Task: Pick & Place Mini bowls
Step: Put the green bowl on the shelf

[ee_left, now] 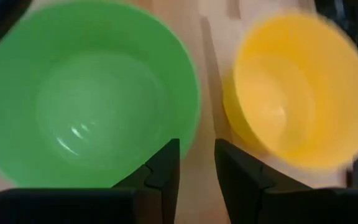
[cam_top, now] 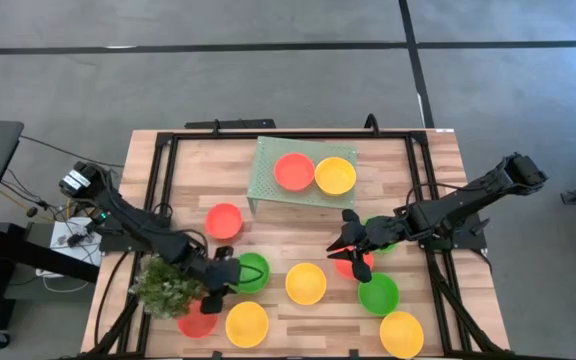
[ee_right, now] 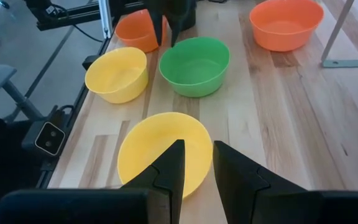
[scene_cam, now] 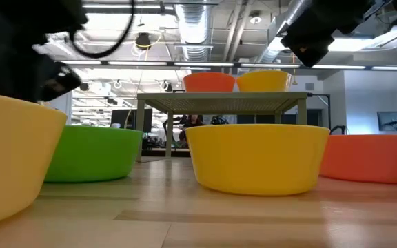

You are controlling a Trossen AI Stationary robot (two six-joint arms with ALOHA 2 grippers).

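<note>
Nearest the low camera sits a yellow bowl [scene_cam: 12, 162] on the table [cam_top: 438, 190]. Pale green rack [cam_top: 268, 185] carries red and yellow mini bowls [cam_top: 294, 171]. Both left gripper [cam_top: 222, 263] and right gripper [cam_top: 346, 240] hover empty, fingers slightly parted, over bowls scattered across the front.

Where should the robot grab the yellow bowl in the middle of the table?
Grip the rim, coming straight down from above. The yellow bowl sits upright with its mouth open and its wall is thin, so one finger can go inside and one outside.
</note>
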